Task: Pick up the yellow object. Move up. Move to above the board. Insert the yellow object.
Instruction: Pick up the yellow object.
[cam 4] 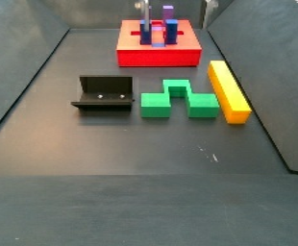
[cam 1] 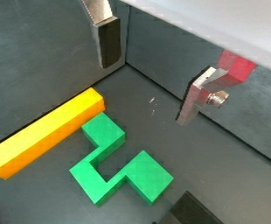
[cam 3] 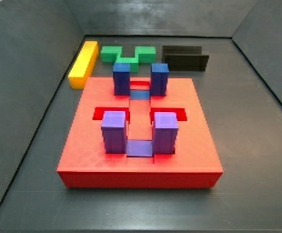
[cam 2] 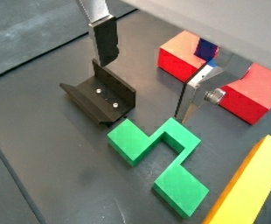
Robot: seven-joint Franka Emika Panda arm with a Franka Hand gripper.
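Note:
The yellow object (cam 1: 45, 131) (cam 2: 253, 188) (cam 3: 83, 62) (cam 4: 228, 89) lies flat on the dark floor beside the green block. Nothing touches it. The board (cam 3: 137, 146) (cam 4: 129, 53) is a red slab with upright blue-purple posts (cam 3: 115, 132); both wrist views catch only a part of it (cam 2: 179, 59) (cam 1: 237, 68). My gripper (cam 1: 149, 74) (cam 2: 149, 70) hangs open and empty, well above the floor and close to the board. Its silver fingers (cam 1: 107, 39) (cam 2: 194, 92) stand wide apart. In a side view only the fingertips (cam 4: 206, 10) show, at the frame's upper edge over the board.
A green stepped block (cam 1: 114, 162) (cam 2: 162, 153) (cam 3: 135, 55) (cam 4: 178, 100) lies between the yellow object and the fixture (cam 2: 103, 96) (cam 3: 184, 57) (cam 4: 104, 94). Grey walls close in the dark floor on all sides.

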